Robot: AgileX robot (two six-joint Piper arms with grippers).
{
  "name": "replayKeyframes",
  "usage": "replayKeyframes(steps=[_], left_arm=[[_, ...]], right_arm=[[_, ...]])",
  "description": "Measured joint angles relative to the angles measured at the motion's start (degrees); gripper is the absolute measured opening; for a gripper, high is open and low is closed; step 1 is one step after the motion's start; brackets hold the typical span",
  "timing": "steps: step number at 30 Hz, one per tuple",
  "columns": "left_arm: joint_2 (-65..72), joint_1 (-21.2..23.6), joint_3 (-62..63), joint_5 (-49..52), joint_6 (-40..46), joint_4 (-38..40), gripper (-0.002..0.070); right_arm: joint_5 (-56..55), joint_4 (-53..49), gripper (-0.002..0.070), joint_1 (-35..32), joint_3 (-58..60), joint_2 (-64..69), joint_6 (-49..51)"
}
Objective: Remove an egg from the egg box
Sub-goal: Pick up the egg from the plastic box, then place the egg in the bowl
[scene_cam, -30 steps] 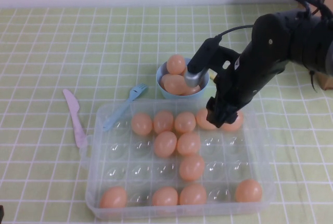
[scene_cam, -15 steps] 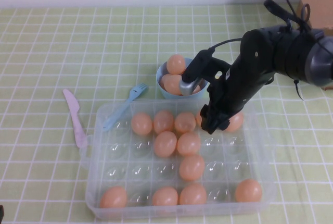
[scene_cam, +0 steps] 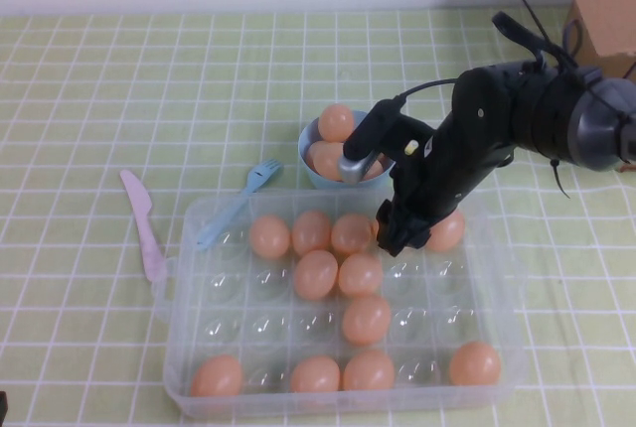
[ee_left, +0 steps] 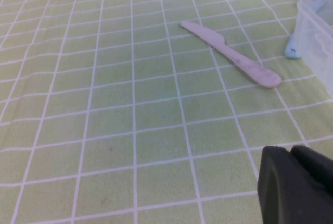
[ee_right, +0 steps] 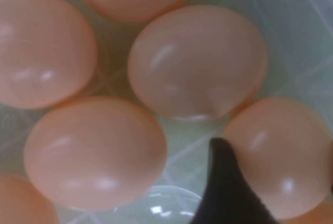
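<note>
The clear plastic egg box (scene_cam: 191,379) lies at the near middle of the table with several peach-orange eggs in its cups. My right gripper (scene_cam: 391,235) reaches down into its back row, between the egg (scene_cam: 351,233) and the egg (scene_cam: 446,231). In the right wrist view the gripper (ee_right: 278,166) is open, one dark finger (ee_right: 222,187) beside an egg (ee_right: 281,148) that sits between the jaws. More eggs (ee_right: 195,60) surround it. My left gripper (ee_left: 296,153) is shut and empty, low over the tablecloth at the near left.
A light-blue bowl (scene_cam: 314,171) holding eggs stands just behind the box. A blue fork (scene_cam: 238,204) leans on the box's back left corner; a pink knife (scene_cam: 142,223) lies left of it, also in the left wrist view (ee_left: 231,54). A cardboard box (scene_cam: 596,0) stands far right.
My right arm has swung left and lowered, moving the gripper from over the back-right eggs down onto the egg just left of them. The left arm has not moved.
</note>
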State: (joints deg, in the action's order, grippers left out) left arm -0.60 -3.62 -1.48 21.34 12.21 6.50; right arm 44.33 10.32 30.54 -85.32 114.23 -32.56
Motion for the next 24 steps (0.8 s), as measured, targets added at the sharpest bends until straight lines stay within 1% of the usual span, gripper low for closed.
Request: replayKeyframes(steps=[2, 7, 14, 17, 21, 24], left_arm=[[0.0, 0.0, 0.0, 0.0, 0.0, 0.0, -0.0004], [0.0, 0.0, 0.0, 0.0, 0.0, 0.0, -0.0004], [0.0, 0.0, 0.0, 0.0, 0.0, 0.0, -0.0004], [0.0, 0.0, 0.0, 0.0, 0.0, 0.0, -0.0004], [0.0, 0.0, 0.0, 0.0, 0.0, 0.0, -0.0004], [0.0, 0.0, 0.0, 0.0, 0.0, 0.0, -0.0004]], right_arm=[[0.0, 0.0, 0.0346, 0.0, -0.1, 0.1, 0.0], [1.6, 0.0, 0.0343, 0.0, -1.1, 0.2, 0.0], [13.4, 0.0, 0.0342, 0.0, -7.7, -1.7, 2.5], [16.7, -0.5, 0.0342, 0.0, -11.6, -3.8, 2.6], [17.1, -1.6, 0.0342, 0.0, -15.5, -4.9, 2.8], [13.4, -2.2, 0.0342, 0.0, -16.0, -4.9, 2.8]])
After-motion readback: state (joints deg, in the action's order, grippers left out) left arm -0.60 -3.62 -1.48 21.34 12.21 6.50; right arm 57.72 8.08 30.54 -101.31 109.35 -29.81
